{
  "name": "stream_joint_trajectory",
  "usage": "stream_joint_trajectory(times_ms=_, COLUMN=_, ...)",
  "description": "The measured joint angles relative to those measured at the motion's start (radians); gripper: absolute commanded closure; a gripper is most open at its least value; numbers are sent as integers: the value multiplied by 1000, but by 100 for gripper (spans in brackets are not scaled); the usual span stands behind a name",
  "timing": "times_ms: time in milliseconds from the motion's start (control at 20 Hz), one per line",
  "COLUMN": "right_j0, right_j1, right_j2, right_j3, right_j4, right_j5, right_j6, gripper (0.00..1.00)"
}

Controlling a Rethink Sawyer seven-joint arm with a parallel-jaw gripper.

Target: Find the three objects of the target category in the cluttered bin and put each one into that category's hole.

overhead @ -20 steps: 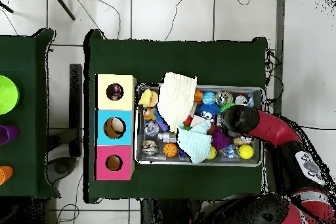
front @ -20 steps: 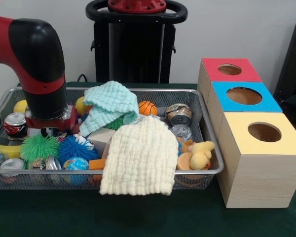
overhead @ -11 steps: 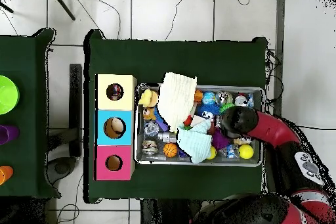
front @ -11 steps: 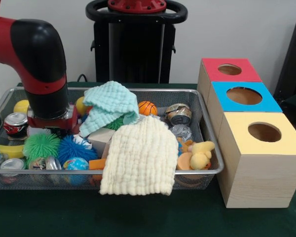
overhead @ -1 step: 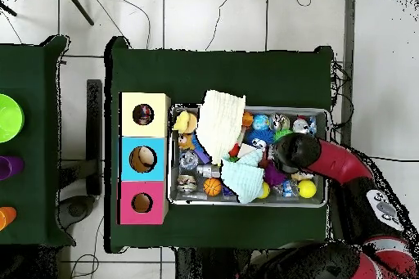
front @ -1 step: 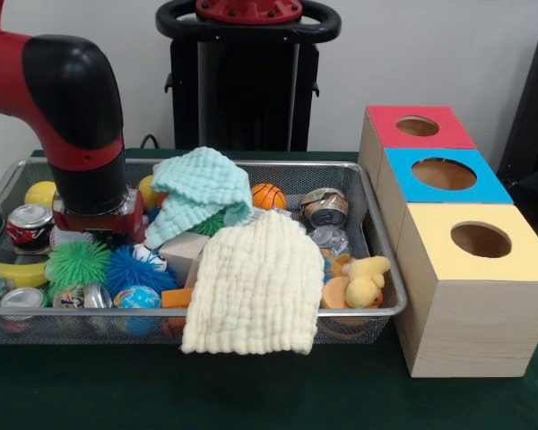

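Starting at the left of the front view, we see our arm's black forearm and red wrist planted low in the wire bin (front @ -1 step: 377,235), and over the last second the whole wrist has drifted a little rightward, away from the silver-topped can (front @ -1 step: 27,224) toward the green spiky ball (front @ -1 step: 74,263) and blue spiky ball (front @ -1 step: 134,268). The gripper (front @ -1 step: 97,235) is buried behind the wrist housing among the toys, so we cannot tell whether it is spread, pinched, or carrying anything. The green spiky ball appears slightly disturbed by that shift. We judge this as still the search stage: no object is visibly lifted. Moving right, the mint cloth (front @ -1 step: 200,194) and the cream cloth (front @ -1 step: 255,285) cover the middle, the latter draped over the front rim and likely hiding candidates. Beyond them sit a small basketball (front @ -1 step: 267,195), a crushed can (front @ -1 step: 324,206) and a plush duck (front @ -1 step: 363,281). Furthest right stand the red box (front @ -1 step: 418,127), blue box (front @ -1 step: 444,174) and yellow box (front @ -1 step: 480,241), holes up; which category is wanted we cannot say.
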Motion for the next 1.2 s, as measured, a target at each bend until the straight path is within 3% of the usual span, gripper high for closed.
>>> stream_joint_trajectory(times_ms=650, right_j0=44, right_j1=-11, right_j2=-38, right_j3=-1, right_j4=6, right_j5=13, right_j6=0, gripper=100)
stream_joint_trajectory(times_ms=1200, right_j0=108, right_j1=-46, right_j2=-81, right_j3=-30, right_j4=9, right_j5=134, right_j6=0, gripper=100)
